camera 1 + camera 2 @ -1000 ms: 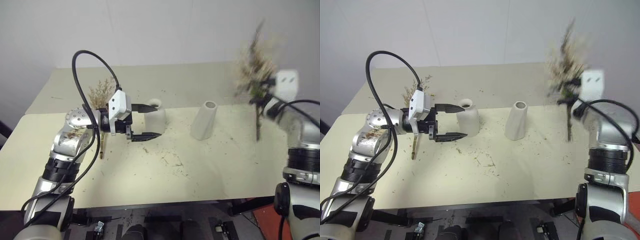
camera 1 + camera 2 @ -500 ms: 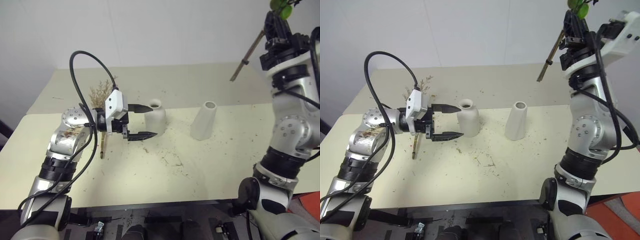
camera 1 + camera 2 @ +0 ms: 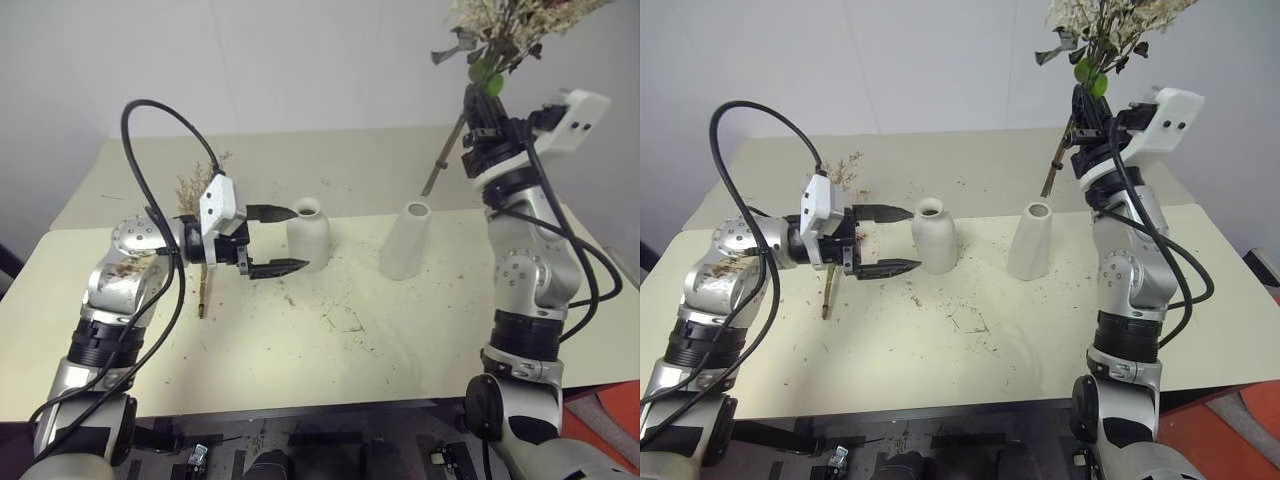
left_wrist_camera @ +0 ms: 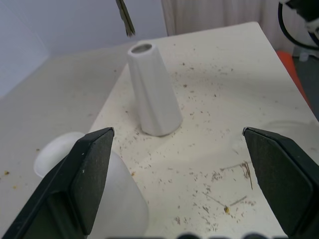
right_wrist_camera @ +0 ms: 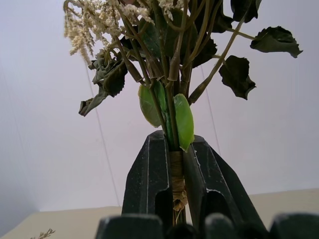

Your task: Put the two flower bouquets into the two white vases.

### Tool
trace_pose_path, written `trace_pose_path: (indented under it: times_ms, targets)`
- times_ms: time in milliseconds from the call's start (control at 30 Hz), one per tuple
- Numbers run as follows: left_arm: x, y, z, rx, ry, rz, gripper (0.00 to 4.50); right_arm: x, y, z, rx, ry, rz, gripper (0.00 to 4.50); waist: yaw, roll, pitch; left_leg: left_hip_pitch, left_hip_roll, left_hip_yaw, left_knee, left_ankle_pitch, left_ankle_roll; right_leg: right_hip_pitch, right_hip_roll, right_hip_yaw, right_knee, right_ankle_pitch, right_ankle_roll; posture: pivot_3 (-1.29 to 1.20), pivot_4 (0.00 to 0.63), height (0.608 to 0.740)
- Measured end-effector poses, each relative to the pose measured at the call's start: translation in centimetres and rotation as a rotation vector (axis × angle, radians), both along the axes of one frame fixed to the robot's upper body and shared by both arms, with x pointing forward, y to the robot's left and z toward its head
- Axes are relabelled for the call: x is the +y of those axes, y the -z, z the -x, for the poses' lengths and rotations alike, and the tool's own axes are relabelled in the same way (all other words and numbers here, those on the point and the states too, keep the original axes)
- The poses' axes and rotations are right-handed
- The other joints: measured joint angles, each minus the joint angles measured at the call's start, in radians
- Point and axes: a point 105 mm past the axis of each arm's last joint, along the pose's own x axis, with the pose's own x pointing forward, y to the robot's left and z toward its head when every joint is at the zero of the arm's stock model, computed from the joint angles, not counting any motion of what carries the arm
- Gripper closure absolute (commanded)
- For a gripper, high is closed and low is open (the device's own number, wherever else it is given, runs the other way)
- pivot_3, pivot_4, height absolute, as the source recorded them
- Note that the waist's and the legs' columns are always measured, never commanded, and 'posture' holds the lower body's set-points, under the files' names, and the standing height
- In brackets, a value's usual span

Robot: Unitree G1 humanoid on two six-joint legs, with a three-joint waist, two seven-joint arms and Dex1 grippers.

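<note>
Right fingers (image 5: 172,174) pinch the fuller bouquet (image 3: 1105,25) aloft; left fingers (image 3: 890,240) spread beside the bottle vase (image 3: 933,235).

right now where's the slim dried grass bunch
In the head views it lies flat on the table at the robot's left, behind the open left pincer, left of the bottle-shaped vase: slim dried-grass bunch.
</note>
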Motion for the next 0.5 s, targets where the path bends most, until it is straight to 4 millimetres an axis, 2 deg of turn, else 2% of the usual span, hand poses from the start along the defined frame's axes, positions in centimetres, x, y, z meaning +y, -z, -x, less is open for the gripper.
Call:
trace_pose_path:
  times_ms: [500]
  targets:
    - [0.1, 0.4, 0.1, 0.017, -0.005, -0.002, 0.0, 0.1, 2.5, -0.3, 0.07, 0.007, 0.003, 4.32, 0.0, 0.0, 0.0, 0.0, 0.0, 0.0, 0.0, 0.0, 0.0, 0.0, 0.0, 0.0, 0.0, 0.0, 0.0, 0.0, 0.15, 0.74]
